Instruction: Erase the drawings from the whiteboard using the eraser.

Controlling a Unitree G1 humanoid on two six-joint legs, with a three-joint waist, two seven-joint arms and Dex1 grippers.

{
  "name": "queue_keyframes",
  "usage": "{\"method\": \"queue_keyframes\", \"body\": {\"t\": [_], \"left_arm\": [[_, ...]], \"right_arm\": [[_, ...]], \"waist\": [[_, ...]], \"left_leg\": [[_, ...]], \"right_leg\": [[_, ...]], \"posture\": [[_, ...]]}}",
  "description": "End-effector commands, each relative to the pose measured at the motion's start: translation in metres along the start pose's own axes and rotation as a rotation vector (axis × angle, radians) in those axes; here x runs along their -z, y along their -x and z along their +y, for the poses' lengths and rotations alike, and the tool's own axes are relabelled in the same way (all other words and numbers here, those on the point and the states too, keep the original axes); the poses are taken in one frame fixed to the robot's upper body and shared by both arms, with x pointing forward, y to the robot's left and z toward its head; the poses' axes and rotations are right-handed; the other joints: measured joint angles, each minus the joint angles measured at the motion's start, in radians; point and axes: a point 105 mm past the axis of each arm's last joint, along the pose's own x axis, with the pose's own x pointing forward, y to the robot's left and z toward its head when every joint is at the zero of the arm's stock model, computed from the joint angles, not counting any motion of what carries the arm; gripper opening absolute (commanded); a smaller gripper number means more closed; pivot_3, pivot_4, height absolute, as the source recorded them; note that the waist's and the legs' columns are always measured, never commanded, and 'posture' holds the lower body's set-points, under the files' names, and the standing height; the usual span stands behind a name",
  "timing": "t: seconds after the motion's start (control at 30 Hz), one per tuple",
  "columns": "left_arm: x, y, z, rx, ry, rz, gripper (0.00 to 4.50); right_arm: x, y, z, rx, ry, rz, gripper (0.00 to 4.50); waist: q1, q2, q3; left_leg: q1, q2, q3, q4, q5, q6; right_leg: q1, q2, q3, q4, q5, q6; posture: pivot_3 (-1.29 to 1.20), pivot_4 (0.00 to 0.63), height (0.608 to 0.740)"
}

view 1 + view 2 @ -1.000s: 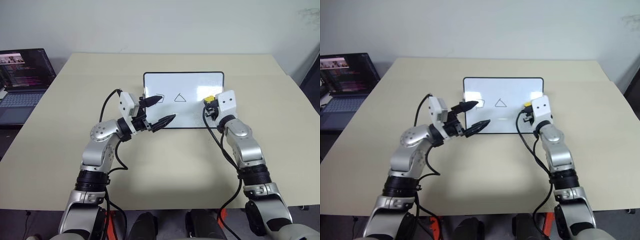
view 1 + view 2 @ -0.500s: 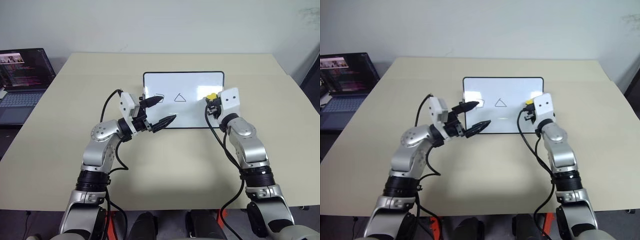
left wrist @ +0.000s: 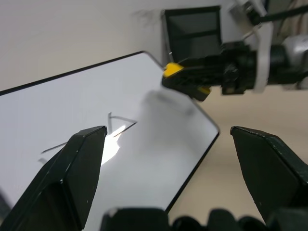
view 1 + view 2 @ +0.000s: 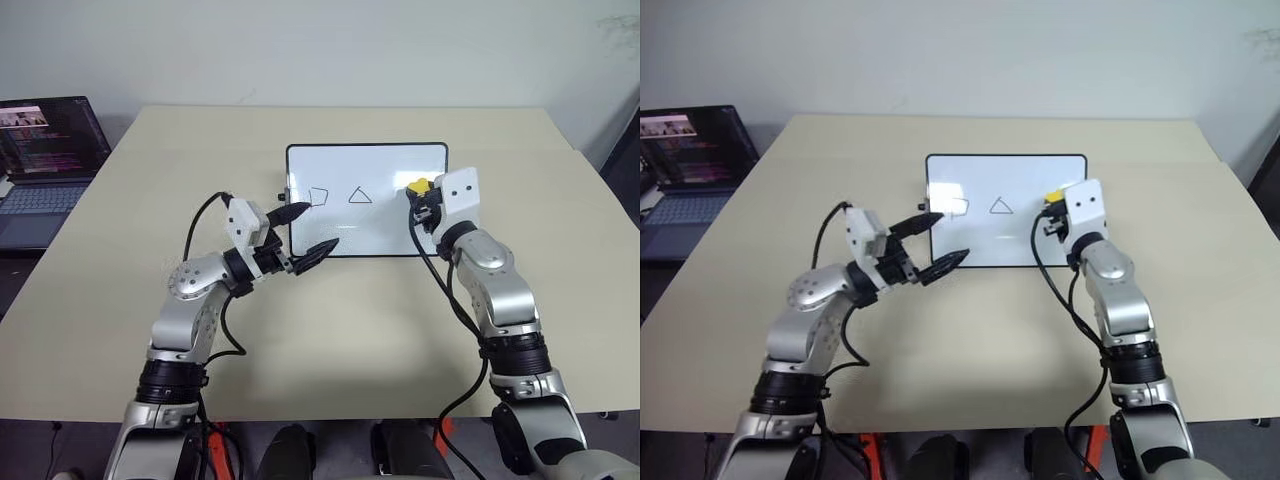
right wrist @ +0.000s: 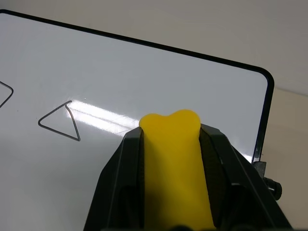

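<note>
The right gripper (image 4: pixel 418 196) and its wrist cover the right end of the whiteboard (image 4: pixel 366 165), so whether any mark lies there cannot be told. The eraser (image 5: pixel 174 159) is pinched between black fingers (image 5: pixel 219 168), its dark underside hidden. At the table's left, a laptop (image 4: pixel 45 150) is cut off by the frame edge.

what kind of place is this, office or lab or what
Probably an office or lab workroom: a plain beige table against a bare white wall, an open laptop on a desk beside it, and a small whiteboard standing upright on the table.
</note>
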Motion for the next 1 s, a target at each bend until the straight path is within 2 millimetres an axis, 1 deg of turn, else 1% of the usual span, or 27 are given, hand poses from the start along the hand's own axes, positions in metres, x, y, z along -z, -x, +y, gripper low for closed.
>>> {"method": "queue_keyframes", "body": {"t": [0.03,0.23,0.57,1.0], "left_arm": [[-0.011,0.008,0.008,-0.057,-0.074,-0.016,4.5],[-0.005,0.012,0.008,-0.07,-0.085,0.005,4.5],[0.001,0.01,0.01,-0.077,-0.085,0.038,4.5],[0.009,0.009,0.012,-0.078,-0.083,0.065,4.5]], "right_arm": [[-0.021,-0.004,0.002,-0.004,0.0,-0.061,1.27],[-0.024,-0.008,0.005,-0.013,-0.006,-0.067,1.27],[-0.028,-0.013,0.003,-0.011,0.002,-0.077,1.27],[-0.032,-0.012,-0.002,0.018,0.005,-0.084,1.27]], "waist": [[0.0,0.0,0.0],[0.001,0.0,0.0],[0.001,0.0,0.0],[0.001,0.0,0.0]], "left_leg": [[0.0,0.0,0.0,0.0,0.0,0.0],[0.0,0.0,0.0,0.0,0.0,0.0],[0.0,0.0,0.0,0.0,0.0,0.0],[0.0,0.0,0.0,0.0,0.0,0.0]], "right_leg": [[0.0,0.0,0.0,0.0,0.0,0.0],[0.0,0.0,0.0,0.0,0.0,0.0],[0.0,0.0,0.0,0.0,0.0,0.0],[0.0,0.0,0.0,0.0,0.0,0.0]], "posture": [[0.0,0.15,0.74],[0.0,0.15,0.74],[0.0,0.15,0.74],[0.0,0.15,0.74]]}}
